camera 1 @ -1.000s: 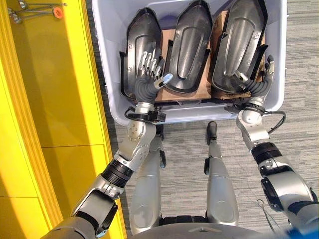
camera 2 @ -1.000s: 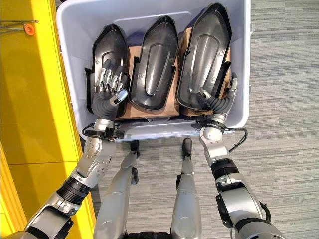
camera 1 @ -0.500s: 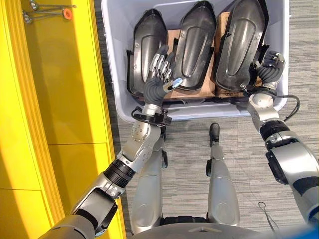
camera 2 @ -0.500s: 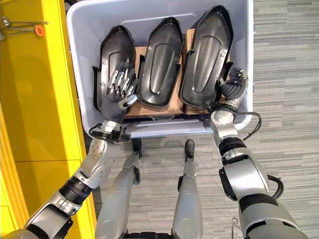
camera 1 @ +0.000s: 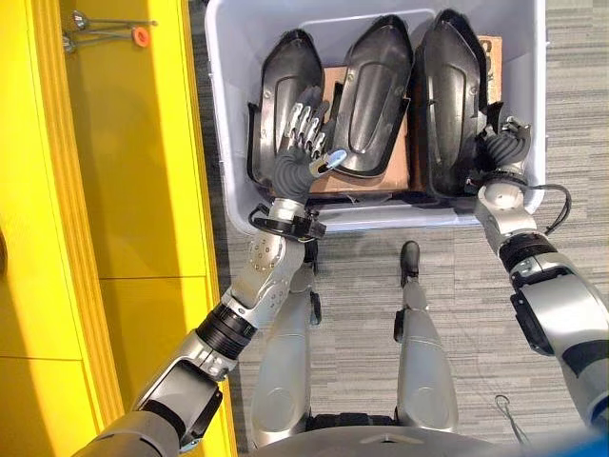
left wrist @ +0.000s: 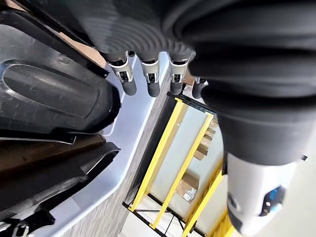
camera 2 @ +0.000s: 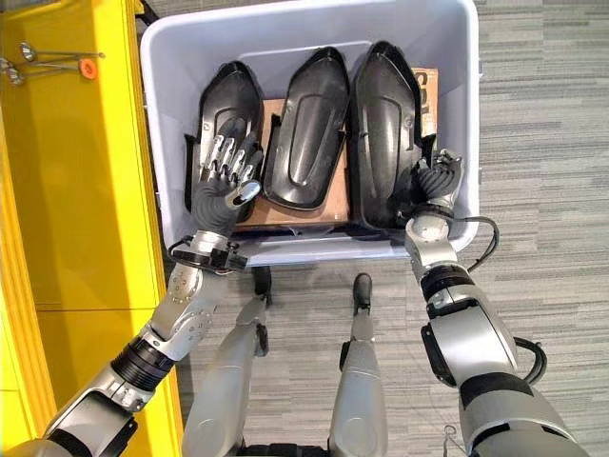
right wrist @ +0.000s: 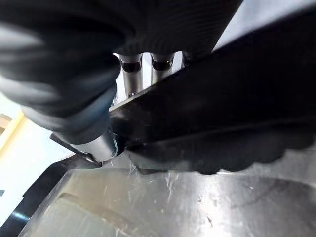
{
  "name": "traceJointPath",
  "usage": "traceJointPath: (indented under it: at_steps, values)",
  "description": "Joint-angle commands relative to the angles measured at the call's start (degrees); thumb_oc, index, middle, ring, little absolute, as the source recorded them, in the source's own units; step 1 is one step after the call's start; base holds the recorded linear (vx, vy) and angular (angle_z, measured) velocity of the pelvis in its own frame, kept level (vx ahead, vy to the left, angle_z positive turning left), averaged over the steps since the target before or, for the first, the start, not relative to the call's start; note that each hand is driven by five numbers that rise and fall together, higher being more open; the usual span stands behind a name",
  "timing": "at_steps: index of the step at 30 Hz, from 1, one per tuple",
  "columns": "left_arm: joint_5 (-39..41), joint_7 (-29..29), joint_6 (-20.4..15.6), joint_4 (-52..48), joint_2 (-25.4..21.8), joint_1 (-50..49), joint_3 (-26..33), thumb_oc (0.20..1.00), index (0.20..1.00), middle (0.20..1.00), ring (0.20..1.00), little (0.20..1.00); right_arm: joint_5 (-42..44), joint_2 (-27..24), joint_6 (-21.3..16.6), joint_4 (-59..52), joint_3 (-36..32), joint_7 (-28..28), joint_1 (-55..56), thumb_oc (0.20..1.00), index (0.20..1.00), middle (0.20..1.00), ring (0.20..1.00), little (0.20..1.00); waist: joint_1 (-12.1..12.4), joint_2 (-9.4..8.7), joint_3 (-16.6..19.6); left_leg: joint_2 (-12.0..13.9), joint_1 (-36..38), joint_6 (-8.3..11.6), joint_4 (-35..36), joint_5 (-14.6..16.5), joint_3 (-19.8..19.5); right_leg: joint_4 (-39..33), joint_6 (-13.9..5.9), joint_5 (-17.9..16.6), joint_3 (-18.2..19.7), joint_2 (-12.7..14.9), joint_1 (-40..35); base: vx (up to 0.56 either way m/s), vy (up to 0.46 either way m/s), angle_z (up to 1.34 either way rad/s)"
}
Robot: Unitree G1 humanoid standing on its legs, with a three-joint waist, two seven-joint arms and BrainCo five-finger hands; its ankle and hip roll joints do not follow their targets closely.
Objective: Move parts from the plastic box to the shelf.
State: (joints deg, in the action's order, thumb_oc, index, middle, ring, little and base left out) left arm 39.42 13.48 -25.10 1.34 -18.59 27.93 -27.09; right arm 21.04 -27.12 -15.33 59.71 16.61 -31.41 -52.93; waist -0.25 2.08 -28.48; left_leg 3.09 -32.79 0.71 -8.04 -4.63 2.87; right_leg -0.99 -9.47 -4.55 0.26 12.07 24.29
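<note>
Saw grey plastic box [camera 1: 228,114] on grey carpet [camera 1: 457,305], w/ yellow shelf [camera 1: 124,190] just beside it on robot's left. Held three black moulded parts side by side over brown cardboard [camera 1: 333,81]: left part [camera 1: 284,81], middle part [camera 1: 373,90], right part [camera 1: 455,95]. Right part tipped up on edge, leaning toward middle part, near box's right wall. Right hand [camera 1: 502,152] at near right corner of box, fingers curled round right part's right edge, thumb on other side per right wrist view — gripping it [right wrist: 207,123]. Left hand [camera 1: 303,143] w/ fingers straight & spread, holding nothing, over near end of left part, by gap to middle part; contact w/ part not clear. Small orange-tipped metal tools [camera 1: 105,29] lay on shelf's far end.
</note>
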Motion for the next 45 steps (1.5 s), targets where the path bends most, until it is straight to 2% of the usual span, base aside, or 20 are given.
traceJointPath:
  at_steps: [1,2,7,10,13,15,19,22,25,29,38,39,40,43,44,45]
  values:
    - [-0.09,-2.25,-1.79,-1.59,-0.21,0.51,3.49,1.000,1.000,1.000,1.000,1.000,-4.76,-2.77,-1.93,-7.77,0.83,-1.79,3.17,0.200,0.200,0.200,0.200,0.200,0.85,-2.71,2.44,4.29,2.36,4.45,-3.26,4.90,-0.49,3.71,0.49,-2.20,-1.20,0.30,-0.95,0.00,0.000,0.00]
    - [-0.15,-2.43,-1.94,-1.81,-0.38,-0.05,4.18,1.000,1.000,1.000,1.000,1.000,-6.54,-3.99,-2.16,-13.38,-0.61,-2.64,4.55,0.200,0.200,0.200,0.200,0.200,0.42,-3.07,3.01,4.40,3.12,4.50,-2.99,4.94,-0.38,3.48,0.45,-2.29,-1.20,0.31,-1.51,0.03,-0.001,0.02]
    - [-0.21,-2.83,-1.76,-2.31,-0.92,-1.44,5.35,1.000,1.000,1.000,1.000,1.000,-10.40,-4.99,-2.29,-23.43,-3.88,-3.79,8.02,0.200,0.200,0.200,0.200,0.200,-0.16,-3.70,4.76,4.54,4.61,4.51,-2.06,4.56,-0.33,2.80,0.34,-2.72,-1.16,0.45,-2.59,0.01,-0.001,-0.03]
    - [0.08,-3.14,-1.55,-2.34,-1.07,-2.32,5.53,1.000,1.000,1.000,1.000,1.000,-9.49,-4.28,-3.53,-27.22,-5.64,-3.67,9.45,0.200,0.200,0.200,0.200,0.200,-0.22,-4.03,5.44,4.66,5.53,4.55,-1.62,4.45,-0.18,2.39,0.30,-2.87,-1.17,0.38,-3.27,0.00,-0.002,-0.02]
    - [0.55,-3.76,-1.13,-2.18,-1.55,-3.50,5.89,1.000,1.000,1.000,1.000,1.000,-2.81,-1.63,-7.28,-32.19,-7.43,-0.64,11.63,0.200,0.200,0.200,0.200,0.200,-0.37,-4.49,6.57,5.00,7.30,4.64,-0.28,4.02,0.04,1.44,0.18,-3.27,-1.17,0.33,-4.39,0.02,-0.009,-0.08]
    - [1.32,-4.66,-0.39,-2.42,-2.12,-5.01,6.47,1.000,1.000,1.000,1.000,1.000,-1.53,0.00,-8.12,-36.31,-7.53,1.03,13.38,0.200,0.200,0.200,0.200,0.200,-0.42,-4.81,7.68,5.17,8.62,4.70,0.79,3.55,0.22,0.78,0.09,-3.51,-1.32,0.42,-5.29,0.04,-0.027,-0.04]
    - [1.88,-6.36,0.19,-2.75,-2.97,-8.47,7.85,1.000,1.000,1.000,1.000,1.000,-2.87,2.14,-8.25,-43.90,-7.20,3.71,17.02,0.200,0.200,0.200,0.200,0.200,-0.57,-5.21,10.32,5.90,12.01,4.85,2.77,2.93,0.49,-0.17,0.23,-3.63,-1.22,0.14,-7.49,0.05,-0.023,0.00]
    - [1.86,-6.71,0.39,-2.75,-3.27,-9.32,8.36,1.000,1.000,1.000,1.000,1.000,-2.99,2.60,-8.02,-45.47,-6.96,4.63,18.49,0.200,0.200,0.200,0.200,0.200,-0.64,-5.29,10.95,6.26,13.15,4.96,3.27,2.64,0.55,-0.29,0.28,-3.51,-1.16,0.08,-8.29,0.04,-0.019,-0.03]
    - [1.35,-7.14,0.45,-1.85,-3.44,-11.20,9.83,1.000,1.000,1.000,1.000,1.000,-6.10,3.39,-7.51,-48.45,-6.15,5.75,21.79,0.200,0.200,0.200,0.200,0.200,-0.73,-5.19,12.35,7.12,15.81,5.20,4.45,2.18,0.52,0.22,0.50,-2.59,-1.18,-0.46,-9.88,0.06,-0.033,-0.03]
    - [1.80,-7.83,0.41,-1.04,-3.19,-14.45,12.56,1.000,1.000,1.000,1.000,1.000,-4.86,4.65,-7.75,-51.38,-5.66,9.47,26.60,0.200,0.200,0.200,0.200,0.200,-0.72,-4.88,14.13,8.52,19.49,5.64,6.36,1.31,0.79,1.85,1.02,-0.55,-1.36,-1.41,-11.91,0.06,-0.045,-0.05]
    - [1.50,-9.68,0.88,-0.03,-2.15,-21.34,17.42,1.000,1.000,1.000,1.000,1.000,-7.70,3.83,-6.52,-53.55,-4.91,14.02,33.80,0.200,0.200,0.200,0.200,0.200,-0.60,-2.58,18.54,12.21,26.92,6.70,9.15,-0.88,0.96,7.53,2.84,5.62,-2.30,-5.34,-16.27,0.05,-0.078,-0.03]
    - [1.74,-9.65,0.90,0.18,-1.78,-22.48,18.49,1.000,1.000,1.000,1.000,1.000,-6.84,4.03,-6.36,-53.03,-3.93,15.06,33.91,0.200,0.200,0.200,0.200,0.200,-0.30,-2.08,19.29,13.86,27.84,6.92,9.00,-1.62,0.66,10.55,3.79,7.61,-2.52,-6.98,-16.06,0.01,-0.143,-0.01]
    - [1.81,-9.80,1.05,0.23,-1.47,-23.08,18.64,1.000,1.000,1.000,1.000,1.000,-6.49,4.10,-6.25,-53.02,-3.59,15.52,34.17,0.200,0.200,0.200,0.200,0.200,-0.27,-1.96,19.55,14.31,28.27,6.94,9.03,-1.81,0.74,11.31,4.16,8.10,-2.49,-7.51,-16.07,0.01,-0.257,0.02]
    - [1.85,-10.07,1.53,0.13,-0.72,-25.64,20.05,1.000,1.000,1.000,1.000,1.000,-5.98,4.20,-6.32,-53.76,-2.39,16.60,33.25,0.200,0.200,0.200,0.200,0.200,0.50,-1.37,19.64,17.22,29.40,7.11,8.54,-4.50,-0.19,16.11,5.93,10.68,-3.31,-10.77,-15.43,-0.03,-0.266,0.02]
    - [1.44,-9.77,1.40,0.00,-0.55,-27.06,21.08,1.000,1.000,1.000,1.000,1.000,-6.77,4.58,-6.51,-54.08,-0.69,16.69,30.73,0.200,0.200,0.200,0.200,0.200,1.88,-1.32,18.98,18.34,28.39,7.06,7.65,-7.81,-1.88,16.96,7.11,11.06,-4.16,-12.67,-14.35,-0.12,-0.348,0.03]
    - [1.55,-9.85,1.42,-0.18,-0.31,-27.75,21.23,1.000,1.000,1.000,1.000,1.000,-7.00,4.66,-6.63,-54.38,-0.31,16.57,29.84,0.200,0.200,0.200,0.200,0.200,2.39,-1.38,18.84,18.43,27.89,7.00,7.89,-8.89,-2.24,16.68,7.20,11.11,-4.43,-12.90,-14.28,-0.13,-0.322,-0.06]
